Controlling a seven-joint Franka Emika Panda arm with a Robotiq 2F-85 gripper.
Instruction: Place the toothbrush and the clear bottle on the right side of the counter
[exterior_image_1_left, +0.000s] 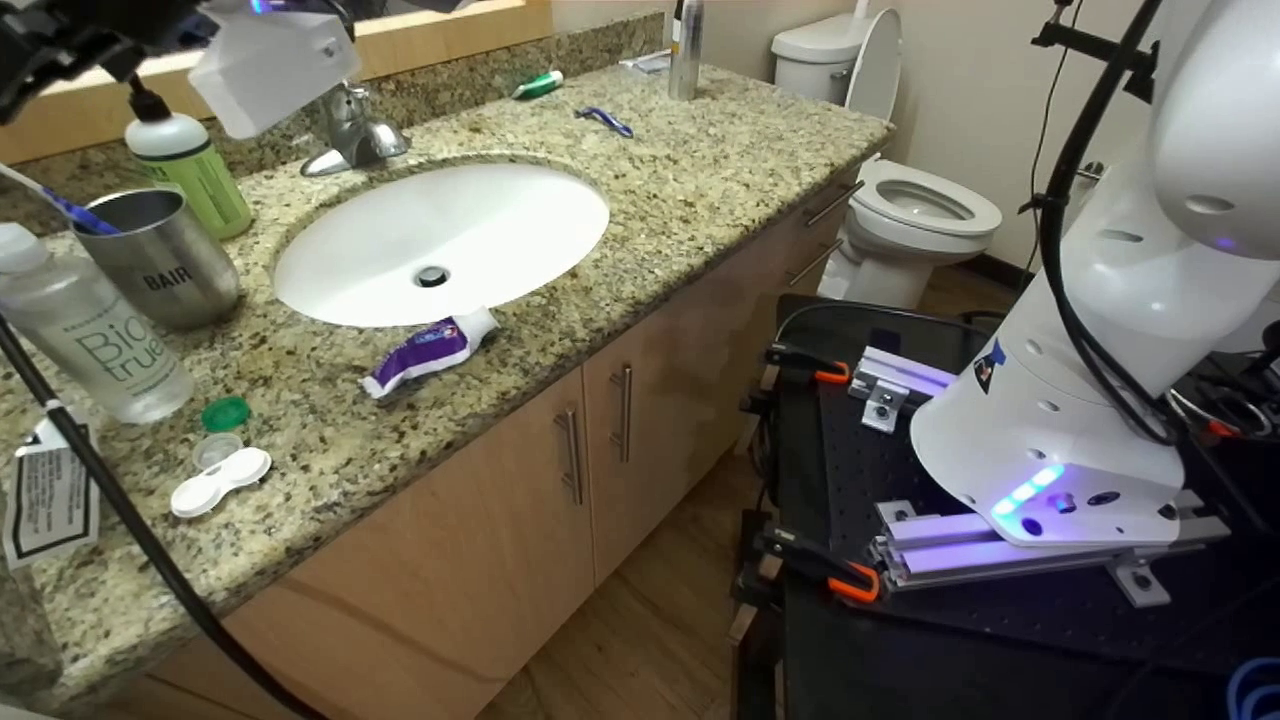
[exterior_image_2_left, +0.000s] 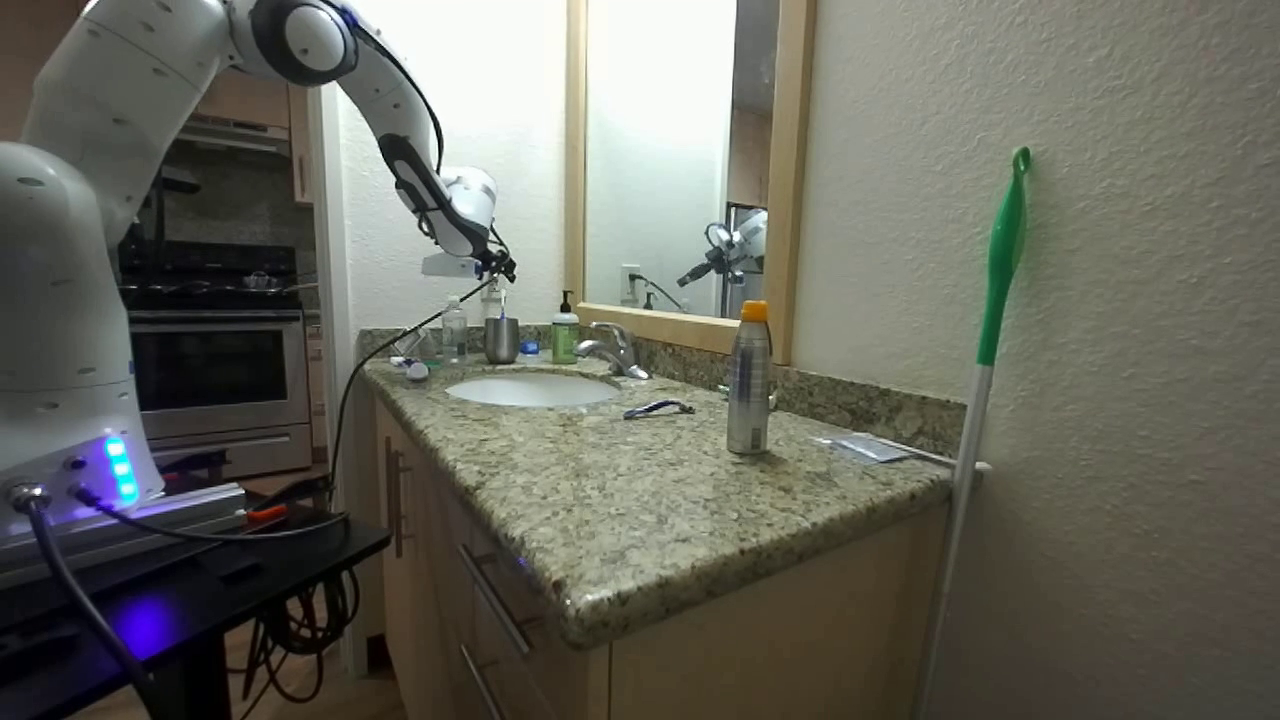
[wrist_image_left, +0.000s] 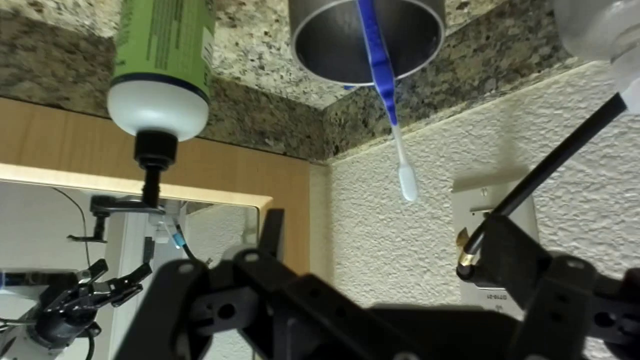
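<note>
Speckled beige-brown granite counter (exterior_image_1_left: 680, 170). We enter, by reference to the grey steel cup (exterior_image_1_left: 188, 270) lettered BAIR: one blue-and-white toothbrush (wrist_image_left: 382, 77), leaning in the cup, head out; one clear plastic bottle (exterior_image_1_left: 100, 330) with pale cap, upright just beside it; one green soap bottle (exterior_image_1_left: 210, 185) with black pump, near it. We note one black two-fingered gripper (wrist_image_left: 385, 230), higher than the cup, fingers spread wide, holding nothing.

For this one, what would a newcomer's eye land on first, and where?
Most likely the white robot arm, arched toward the far end of the counter in an exterior view. Next, in the wrist view, the blue toothbrush leaning out of the metal cup, pictured above the open gripper. Then, in an exterior view, the purple tube lying just in front of the sink.
</note>
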